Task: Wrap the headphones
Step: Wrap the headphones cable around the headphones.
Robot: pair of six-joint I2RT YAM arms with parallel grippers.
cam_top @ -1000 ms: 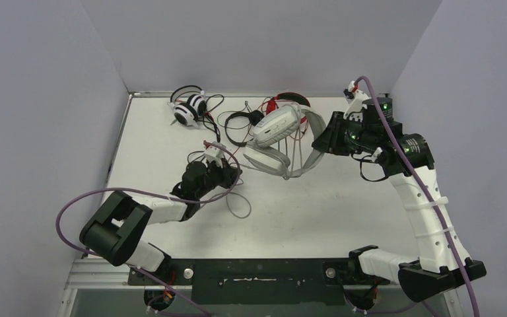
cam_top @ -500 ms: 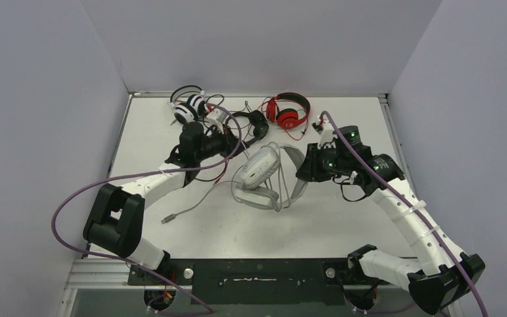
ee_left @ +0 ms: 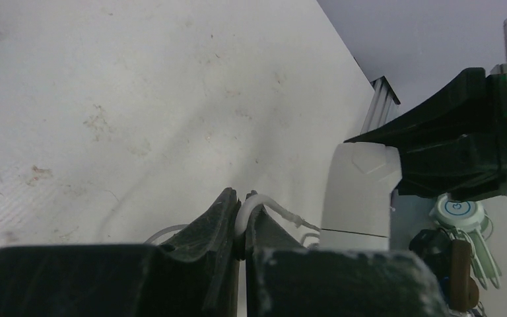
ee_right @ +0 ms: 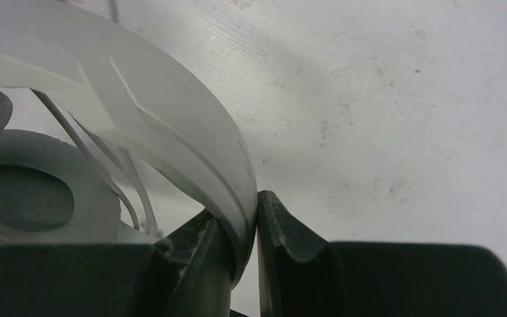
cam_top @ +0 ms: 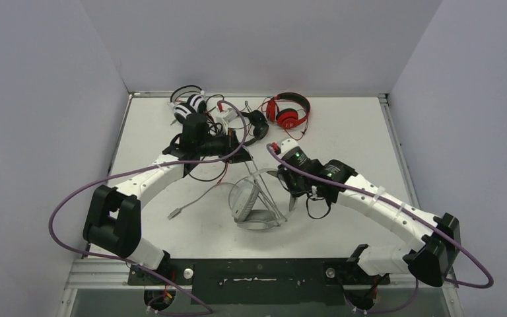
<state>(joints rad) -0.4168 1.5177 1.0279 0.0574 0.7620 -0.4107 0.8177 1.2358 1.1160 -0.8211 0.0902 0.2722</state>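
Both clenched: right fingers (ee_right: 284, 231) on grey headphones (cam_top: 243, 198) at headband (ee_right: 171, 125); left fingers (ee_left: 216, 221) on white cable (ee_left: 256, 203).

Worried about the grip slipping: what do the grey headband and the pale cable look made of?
Grey headband: smooth matte hard plastic, by its even surface and moulded grooves. Cable: thin, probably rubbery white sheath, bending smoothly in the left pincer; core unseen.

Four in all: grey headphones (cam_top: 246, 202), white-and-black headphones (cam_top: 187, 107), black headphones (cam_top: 258, 123), red headphones (cam_top: 289, 114).
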